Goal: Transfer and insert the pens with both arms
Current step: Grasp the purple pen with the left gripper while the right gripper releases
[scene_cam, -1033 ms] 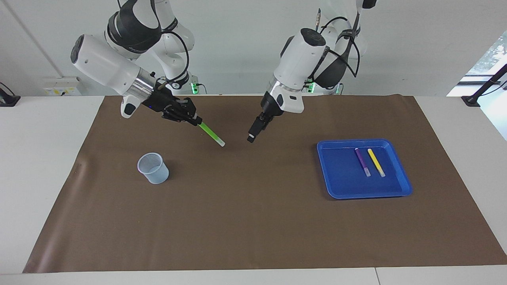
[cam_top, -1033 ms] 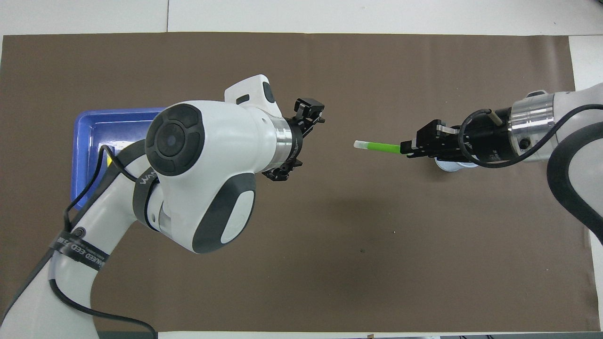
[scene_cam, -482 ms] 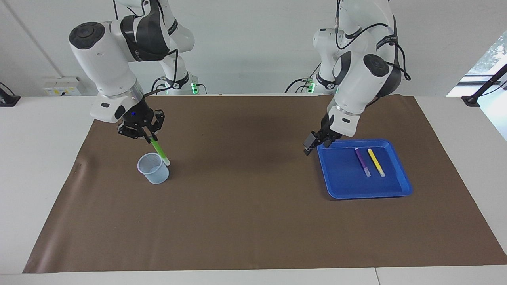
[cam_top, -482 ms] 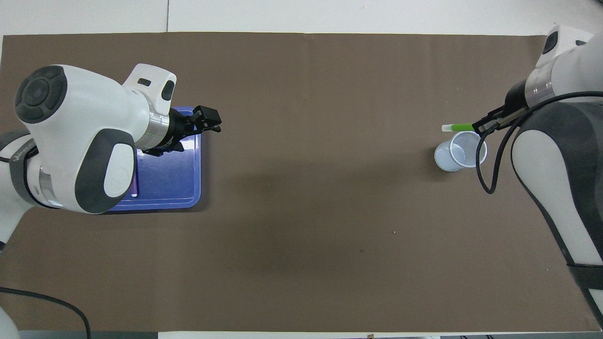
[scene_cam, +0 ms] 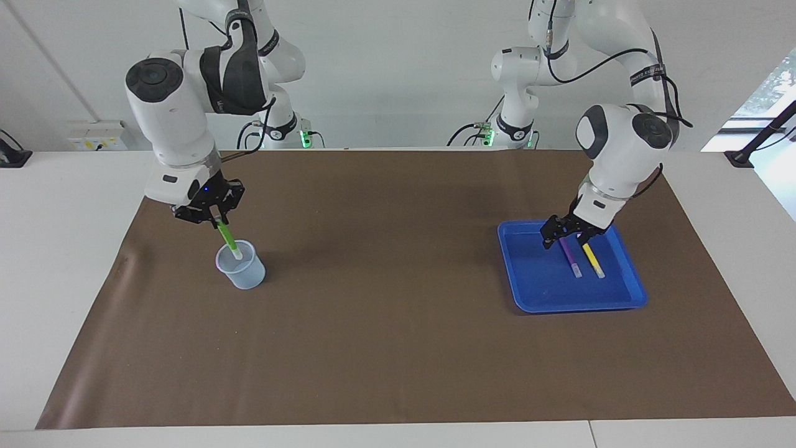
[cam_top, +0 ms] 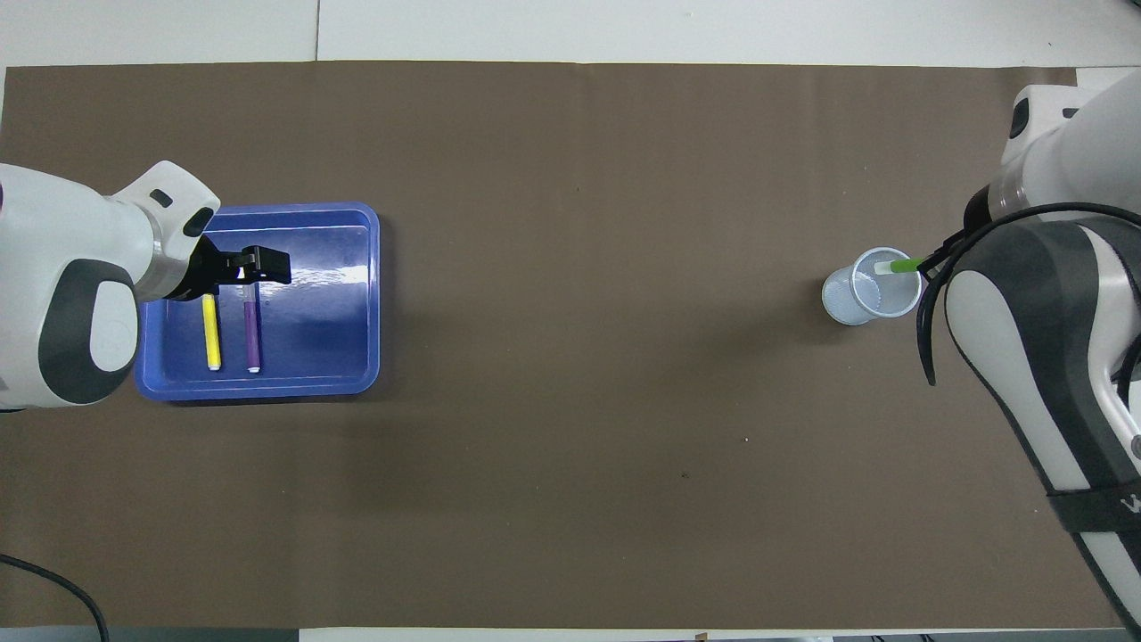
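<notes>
Green pen [scene_cam: 229, 238] now dips into cup [scene_cam: 241, 265], right gripper [scene_cam: 214, 219] clenching it; left gripper [scene_cam: 564, 234], released, moved over purple pen [scene_cam: 569, 254].

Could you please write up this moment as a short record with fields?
right gripper: shut on green pen, whose pale tip dips into the mesh cup
left gripper: over the blue tray, above the purple pen
yellow pen: lying in the tray beside the purple pen
surface: brown mat
</notes>
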`<control>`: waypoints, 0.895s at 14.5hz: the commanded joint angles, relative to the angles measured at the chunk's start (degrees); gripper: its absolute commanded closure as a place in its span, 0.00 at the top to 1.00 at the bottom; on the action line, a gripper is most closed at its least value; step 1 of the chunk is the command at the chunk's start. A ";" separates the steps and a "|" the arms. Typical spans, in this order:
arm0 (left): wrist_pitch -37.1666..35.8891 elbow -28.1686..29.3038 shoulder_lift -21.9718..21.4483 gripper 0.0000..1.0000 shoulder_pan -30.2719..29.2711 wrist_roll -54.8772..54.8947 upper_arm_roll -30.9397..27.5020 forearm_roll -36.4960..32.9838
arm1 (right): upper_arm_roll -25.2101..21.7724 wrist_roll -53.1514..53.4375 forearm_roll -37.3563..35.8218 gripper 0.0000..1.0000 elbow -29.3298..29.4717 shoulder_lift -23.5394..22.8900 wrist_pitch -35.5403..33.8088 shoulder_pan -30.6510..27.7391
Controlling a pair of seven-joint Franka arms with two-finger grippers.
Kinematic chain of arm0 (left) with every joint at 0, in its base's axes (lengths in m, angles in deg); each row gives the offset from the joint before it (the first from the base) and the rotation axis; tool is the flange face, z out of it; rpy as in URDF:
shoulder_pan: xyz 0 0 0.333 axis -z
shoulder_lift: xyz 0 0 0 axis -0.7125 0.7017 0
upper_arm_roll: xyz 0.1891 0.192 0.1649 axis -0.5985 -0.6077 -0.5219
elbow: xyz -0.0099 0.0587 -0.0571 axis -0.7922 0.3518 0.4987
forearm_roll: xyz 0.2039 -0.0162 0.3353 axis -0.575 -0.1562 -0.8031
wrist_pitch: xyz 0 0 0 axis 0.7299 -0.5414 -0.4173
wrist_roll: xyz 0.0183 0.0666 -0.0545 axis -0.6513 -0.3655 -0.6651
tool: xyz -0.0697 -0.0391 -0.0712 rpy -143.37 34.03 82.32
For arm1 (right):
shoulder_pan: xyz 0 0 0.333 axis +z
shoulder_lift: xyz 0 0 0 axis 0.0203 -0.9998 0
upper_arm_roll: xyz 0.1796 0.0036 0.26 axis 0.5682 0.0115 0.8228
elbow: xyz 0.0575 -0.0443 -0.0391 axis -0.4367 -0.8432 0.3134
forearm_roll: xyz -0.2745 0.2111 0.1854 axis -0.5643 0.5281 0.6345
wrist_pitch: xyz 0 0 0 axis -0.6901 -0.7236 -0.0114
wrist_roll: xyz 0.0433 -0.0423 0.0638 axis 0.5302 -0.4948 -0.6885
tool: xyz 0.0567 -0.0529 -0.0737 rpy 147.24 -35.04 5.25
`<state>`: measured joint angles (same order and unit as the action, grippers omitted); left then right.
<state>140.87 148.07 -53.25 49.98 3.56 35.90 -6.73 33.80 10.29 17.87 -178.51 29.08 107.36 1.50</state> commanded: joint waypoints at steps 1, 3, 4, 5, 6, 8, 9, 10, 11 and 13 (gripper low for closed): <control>3.38 2.16 0.68 1.00 -3.75 5.32 0.67 -1.16 | 0.38 -1.69 -1.19 0.00 -5.41 1.69 3.19 -1.25; 6.53 4.17 1.74 1.00 -4.63 7.34 0.67 -1.16 | 0.38 -2.22 -1.28 0.00 -7.69 1.51 6.79 -1.26; 9.34 5.67 2.27 1.00 -4.63 7.35 0.67 -1.16 | 0.38 -2.22 -1.28 0.00 -9.18 1.60 8.46 -1.26; 10.93 6.38 2.88 1.00 -4.29 7.35 0.67 -1.16 | 0.38 -2.22 -1.28 0.00 -10.85 1.94 9.95 -1.26; 11.21 6.56 3.32 1.00 -4.02 7.35 0.67 -1.16 | 0.38 -2.22 -1.28 0.00 -12.35 2.30 11.62 -1.17; 11.30 6.65 4.47 1.00 -4.02 7.35 0.67 -1.16 | 0.38 -2.22 -1.28 0.00 -14.20 2.04 14.62 -1.34; 11.30 7.17 4.90 0.99 -4.02 7.35 0.67 -1.16 | 0.38 -2.31 -1.28 0.00 -14.12 1.77 14.89 -1.52; 11.74 8.05 4.91 0.93 -4.11 7.35 0.58 -1.16 | 0.38 -2.31 -1.28 0.00 -14.12 1.68 14.98 -1.69; 12.09 8.84 4.82 0.82 -4.19 7.35 0.67 -1.16 | 0.38 -2.31 -1.28 0.00 -14.47 1.77 15.07 -1.78; 11.83 9.02 4.64 0.20 -4.28 7.26 0.58 -1.16 | 0.38 -2.31 -1.28 0.41 -14.56 1.77 15.07 -1.70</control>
<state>151.21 155.51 -47.87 45.82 10.52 36.68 -6.77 33.71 9.18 17.72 -191.17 29.27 121.29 0.63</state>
